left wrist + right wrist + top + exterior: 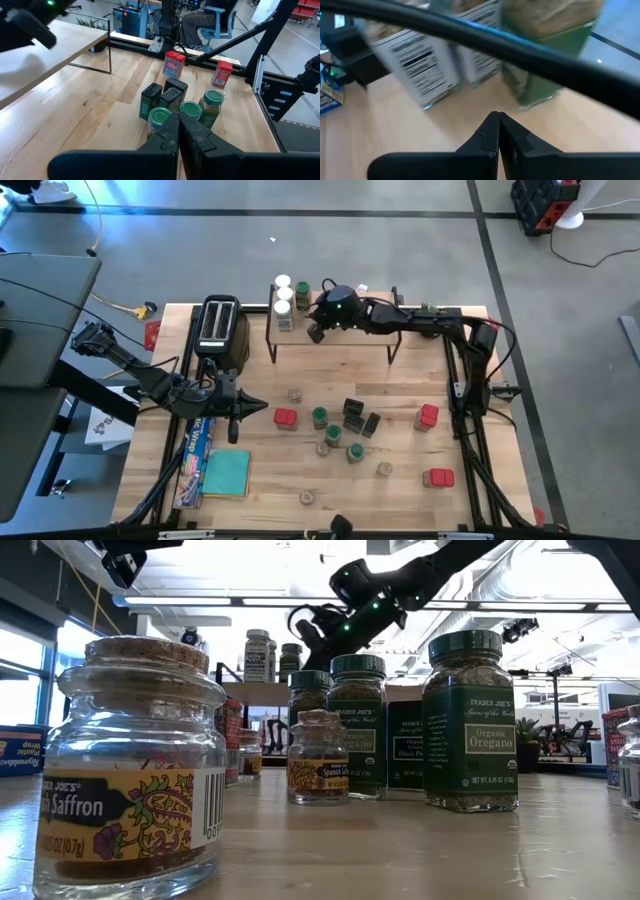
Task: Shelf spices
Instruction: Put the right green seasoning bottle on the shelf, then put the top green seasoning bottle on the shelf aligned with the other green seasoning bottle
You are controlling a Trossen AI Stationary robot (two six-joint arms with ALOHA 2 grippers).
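Observation:
The shelf (350, 330), a light wooden top on thin black legs, stands at the table's far side. Four spice jars (284, 305) stand upright on its left end; in the right wrist view three show as two white-labelled jars (415, 60) and a green one (545, 65). My right gripper (316, 333) is shut and hovers just above the shelf top, right beside those jars (497, 120). Many spices stand loose on the table: green-lidded jars (334, 433), black boxes (352, 412), red tins (285, 418), small clear jars (295, 395). My left gripper (235, 420) waits shut above the table's left side.
A black toaster (220, 325) stands left of the shelf. A long blue plastic wrap box (195, 455) and a teal cloth (227, 472) lie at the near left. A black cable (520, 50) crosses the right wrist view. Bare shelf top lies right of the jars.

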